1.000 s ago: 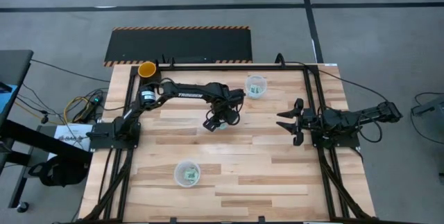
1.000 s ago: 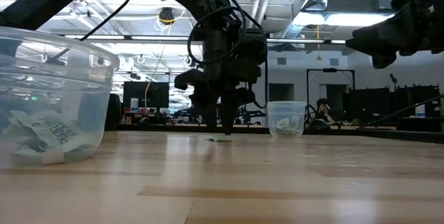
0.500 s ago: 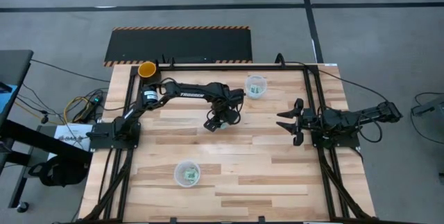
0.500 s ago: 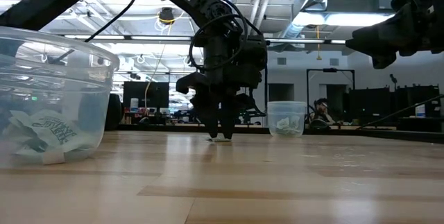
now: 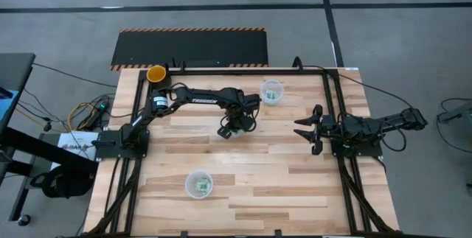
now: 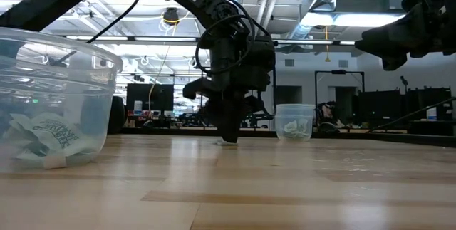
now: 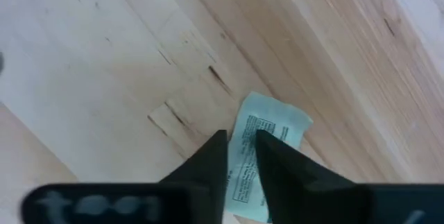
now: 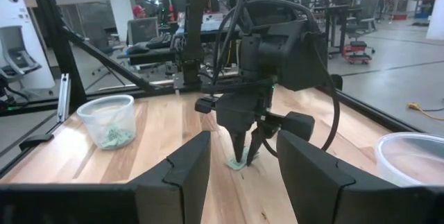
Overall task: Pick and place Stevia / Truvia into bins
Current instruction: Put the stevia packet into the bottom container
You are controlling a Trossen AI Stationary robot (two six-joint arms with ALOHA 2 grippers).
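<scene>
A pale green-and-white Stevia packet (image 7: pixel 276 121) lies on the wooden table near its middle, also seen in the right wrist view (image 8: pixel 236 165). My left gripper (image 5: pixel 227 132) (image 7: pixel 241 135) points steeply down with its fingers closing in on the packet. One clear bin (image 5: pixel 273 91) stands at the far side, a second bin (image 5: pixel 199 184) near the front edge; both hold packets. My right gripper (image 5: pixel 301 129) (image 8: pixel 243 138) waits open and level at the table's right side. My left gripper is closing over the packet's side edge, its two fingertips (image 7: pixel 216 148) still a little apart. The fingers come from above, pointing steeply down. The packet lies on the table, and one end (image 7: pixel 281 116) sticks out past the fingertips.
A yellow-orange cup (image 5: pixel 155 74) stands at the table's far left corner. Bare wood lies between the two bins. In the low view the near bin (image 6: pixel 50 109) fills the left foreground and the far bin (image 6: pixel 293 122) stands beyond my left gripper.
My left gripper's fingers stood apart over the packet and are now closing in on it. The packet stays on the table.
</scene>
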